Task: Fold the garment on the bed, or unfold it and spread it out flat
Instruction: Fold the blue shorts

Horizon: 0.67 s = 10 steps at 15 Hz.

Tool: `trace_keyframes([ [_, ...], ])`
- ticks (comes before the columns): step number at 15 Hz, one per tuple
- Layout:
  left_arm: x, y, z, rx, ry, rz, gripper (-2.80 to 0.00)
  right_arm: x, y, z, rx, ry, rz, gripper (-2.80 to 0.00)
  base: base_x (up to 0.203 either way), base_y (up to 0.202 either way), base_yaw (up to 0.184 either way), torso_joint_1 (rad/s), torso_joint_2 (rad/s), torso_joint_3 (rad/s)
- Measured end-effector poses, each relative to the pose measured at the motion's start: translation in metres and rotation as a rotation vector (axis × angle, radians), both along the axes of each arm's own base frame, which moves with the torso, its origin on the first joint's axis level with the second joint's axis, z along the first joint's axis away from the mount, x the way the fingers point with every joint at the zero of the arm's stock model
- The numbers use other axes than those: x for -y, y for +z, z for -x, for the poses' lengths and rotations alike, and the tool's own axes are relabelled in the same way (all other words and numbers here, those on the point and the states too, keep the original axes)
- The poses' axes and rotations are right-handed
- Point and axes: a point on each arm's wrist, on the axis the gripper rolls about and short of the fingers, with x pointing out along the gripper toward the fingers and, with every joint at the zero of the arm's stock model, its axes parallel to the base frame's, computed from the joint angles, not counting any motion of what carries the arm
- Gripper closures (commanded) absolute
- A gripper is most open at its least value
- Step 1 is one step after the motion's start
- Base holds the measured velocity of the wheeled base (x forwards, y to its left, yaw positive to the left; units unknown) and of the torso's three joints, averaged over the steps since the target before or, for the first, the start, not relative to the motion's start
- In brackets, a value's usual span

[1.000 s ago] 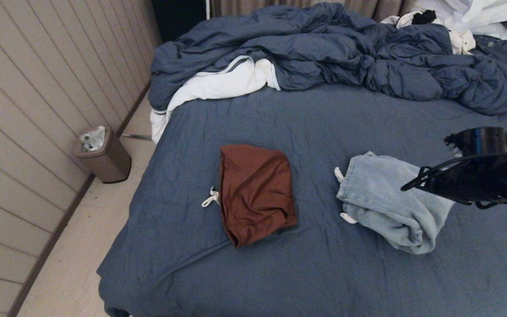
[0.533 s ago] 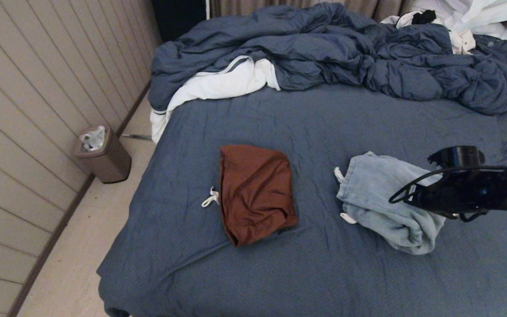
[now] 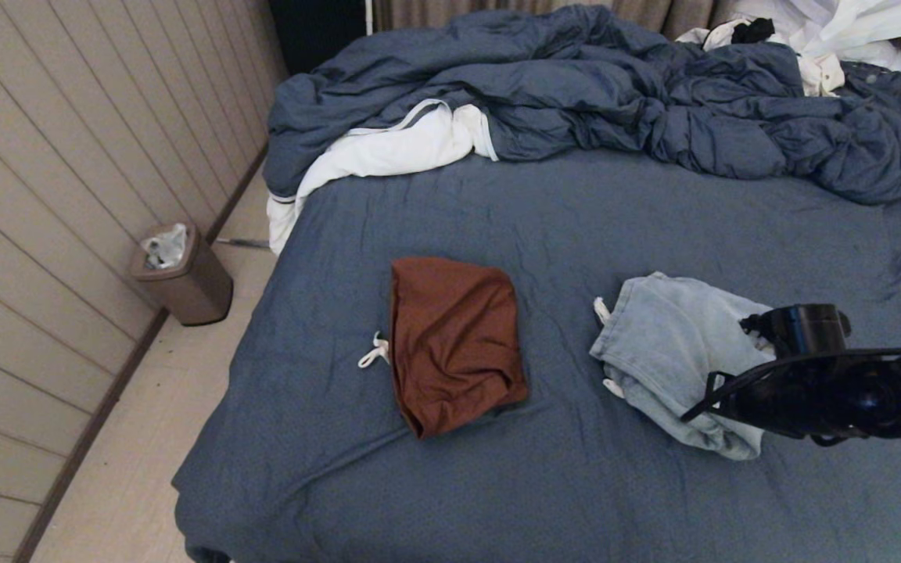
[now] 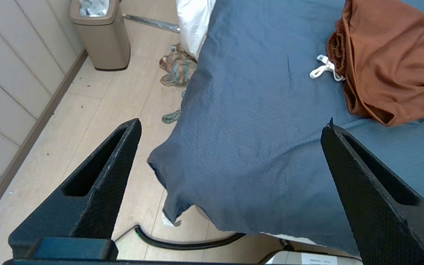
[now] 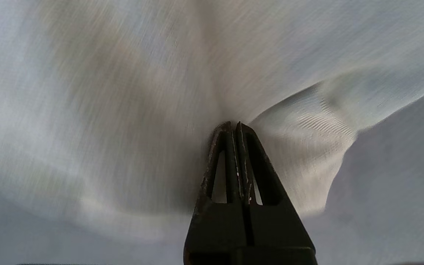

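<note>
- The bed (image 3: 576,234), a wide mattress w/ a slate-blue sheet, fills most of the head view; the sheet is wrinkled, and one corner droops over the edge in the left wrist view.
- Puffy blue duvet w/ white lining (image 3: 615,102) is bunched up across the far end of the bed, white side spilling out on the robot's left.
- White crumpled cloth (image 3: 834,31) sits at the far right corner, just behind the duvet.
- Rust-brown folded shorts w/ a white drawstring (image 3: 454,344) lie flat around mid-bed, well apart from the other garment.
- Light blue-grey soft garment (image 3: 669,352) lies bunched on the robot's right side of the sheet, white cord ends poking out of its left edge.
- Right gripper (image 5: 236,127) is over the near right part of that light garment, fingers clenched together w/ tips pressed right into the fabric. A fold of the cloth is pinched btwn them.
- Left gripper (image 4: 230,125) is parked off the near left corner of the bed, above the floor, fingers spread wide, nothing in them.
- Tan bin w/ a liner (image 3: 184,274) stands on the floor by the panelled wall.
- Small patterned cloth (image 4: 177,68) lies on the floor beside the bed.
</note>
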Motion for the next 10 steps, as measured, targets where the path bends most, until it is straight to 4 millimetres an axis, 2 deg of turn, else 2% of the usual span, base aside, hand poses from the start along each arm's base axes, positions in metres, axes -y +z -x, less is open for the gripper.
trace_keyframes([
  [4,0.000,0.000,0.000,0.000,0.000,0.000,-2.80,-0.021,-0.006,0.014,-0.017,0.052,-0.013,0.00,0.000,0.000,0.000,0.000,0.00,0.000],
  [10,0.000,0.000,0.000,0.000,0.000,0.000,-2.80,-0.036,-0.013,0.026,-0.029,0.101,-0.016,0.00,0.000,0.000,0.000,0.000,0.00,0.000],
])
